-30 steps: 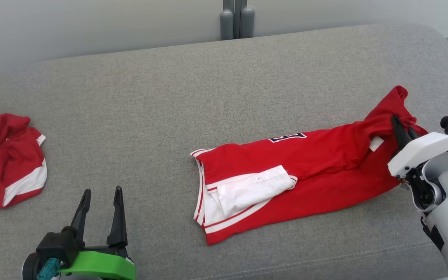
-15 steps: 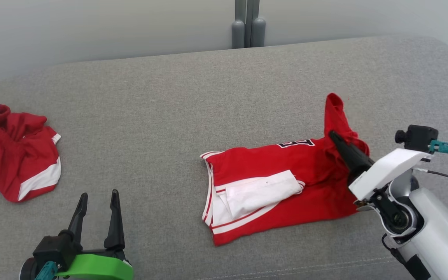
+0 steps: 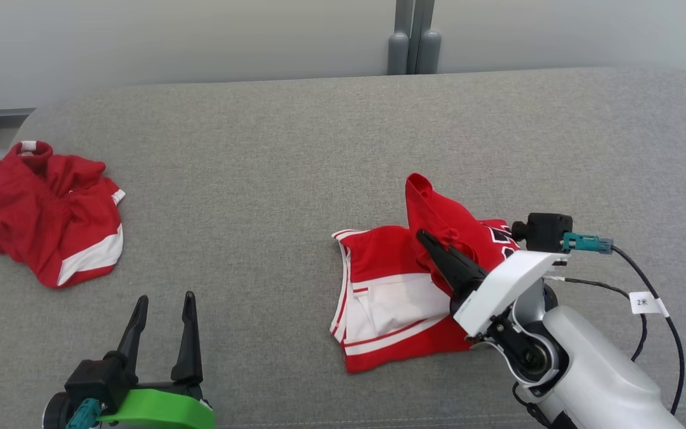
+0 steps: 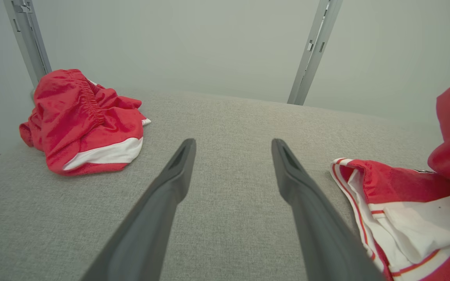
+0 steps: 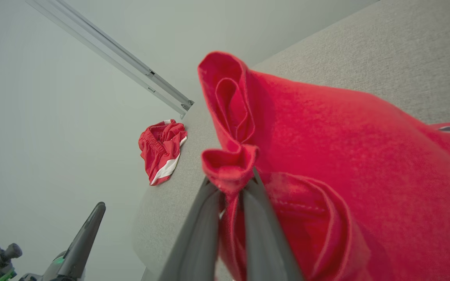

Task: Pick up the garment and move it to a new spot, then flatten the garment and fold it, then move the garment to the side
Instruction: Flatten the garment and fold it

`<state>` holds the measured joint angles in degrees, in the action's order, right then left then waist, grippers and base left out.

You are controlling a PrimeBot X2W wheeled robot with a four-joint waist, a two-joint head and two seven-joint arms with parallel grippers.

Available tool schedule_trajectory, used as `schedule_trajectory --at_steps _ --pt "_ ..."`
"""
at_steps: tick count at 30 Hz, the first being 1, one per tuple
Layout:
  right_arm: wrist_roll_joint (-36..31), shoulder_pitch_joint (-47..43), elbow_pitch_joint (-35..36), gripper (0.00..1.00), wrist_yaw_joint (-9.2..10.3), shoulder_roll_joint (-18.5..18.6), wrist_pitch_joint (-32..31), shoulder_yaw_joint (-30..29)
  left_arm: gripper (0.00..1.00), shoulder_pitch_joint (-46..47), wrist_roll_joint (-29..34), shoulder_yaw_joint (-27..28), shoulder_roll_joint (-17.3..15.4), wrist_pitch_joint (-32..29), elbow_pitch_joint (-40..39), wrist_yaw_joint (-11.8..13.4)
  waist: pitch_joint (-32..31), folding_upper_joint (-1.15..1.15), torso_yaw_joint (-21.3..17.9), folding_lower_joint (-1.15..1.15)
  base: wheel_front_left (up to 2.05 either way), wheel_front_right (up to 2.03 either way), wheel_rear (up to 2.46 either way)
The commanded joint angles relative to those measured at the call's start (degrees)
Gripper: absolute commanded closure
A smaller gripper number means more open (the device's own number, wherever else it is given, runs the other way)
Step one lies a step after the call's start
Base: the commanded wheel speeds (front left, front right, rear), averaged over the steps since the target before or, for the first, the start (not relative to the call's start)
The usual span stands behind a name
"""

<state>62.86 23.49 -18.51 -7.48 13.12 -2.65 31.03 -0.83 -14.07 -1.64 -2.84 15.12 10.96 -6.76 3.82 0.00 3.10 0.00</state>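
Right gripper (image 3: 425, 238) has its fingers pressed together on the red garment (image 3: 379, 265), pinching a bunch of cloth near one end. In the right wrist view the cloth pokes out above the fingertips in a little curl. That pinched end stands up off the grey cushion (image 3: 259, 167) and leans over the rest of the garment. The rest lies flat, right of centre, with a white panel and red-white trim facing up and a bit of dark print showing beside the arm. Left gripper (image 3: 164, 301) is at the lower left with its fingers spread wide, nothing between them, well apart from the garment. A crumpled red-and-white heap (image 3: 51, 220) sits at the cushion's far left edge.
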Motion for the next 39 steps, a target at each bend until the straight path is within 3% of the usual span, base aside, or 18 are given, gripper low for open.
schedule_trajectory --at_steps 1,17,18,19,20,26,31,39 --pt "-0.7 0.8 -0.9 1.0 -0.02 -0.6 0.6 0.2 0.0 0.7 -0.1 -0.1 -0.1 0.0 -0.1 0.3 0.3 0.0 1.0 0.0 0.0 0.0 0.0" --pt "-6.9 7.3 -18.7 1.0 -0.02 -9.0 6.6 3.3 0.0 3.5 -0.6 -3.8 -0.1 0.0 1.8 0.2 2.1 0.0 5.8 0.0 0.0 0.0 0.0" --pt "-6.6 7.7 -20.3 0.96 -0.02 -9.4 6.8 4.2 0.0 3.8 -0.7 -4.1 -0.1 0.0 2.0 0.2 2.1 0.0 6.2 0.0 0.0 0.0 0.0" --pt "-6.4 7.9 -20.8 0.52 -0.02 -9.6 7.1 4.7 0.0 3.8 -0.7 -4.2 -0.1 0.0 2.1 0.2 2.0 0.0 6.3 0.0 0.0 0.0 0.0" --pt "-6.1 8.1 -21.2 0.0 -0.02 -9.7 7.3 5.1 0.0 3.8 -0.6 -4.2 -0.1 0.0 2.2 0.2 2.0 0.0 6.4 0.0 0.0 0.0 0.0" --pt "-3.6 8.5 -18.8 0.0 -0.02 -9.7 9.3 7.2 0.0 3.5 -0.2 -3.6 -0.1 0.0 2.6 0.1 1.7 0.0 5.8 0.0 0.0 0.0 0.0" --pt "-3.4 8.2 -15.0 0.0 -0.02 -6.4 13.4 7.3 0.0 3.3 0.1 -3.0 -0.1 0.0 2.3 0.0 1.7 0.0 4.7 0.0 0.0 0.0 0.0" --pt "-9.5 7.8 -14.3 0.0 -0.02 1.0 17.0 3.3 0.0 2.4 0.3 -2.3 -0.1 0.0 1.5 0.2 1.6 0.0 3.1 0.0 0.0 0.0 0.0"
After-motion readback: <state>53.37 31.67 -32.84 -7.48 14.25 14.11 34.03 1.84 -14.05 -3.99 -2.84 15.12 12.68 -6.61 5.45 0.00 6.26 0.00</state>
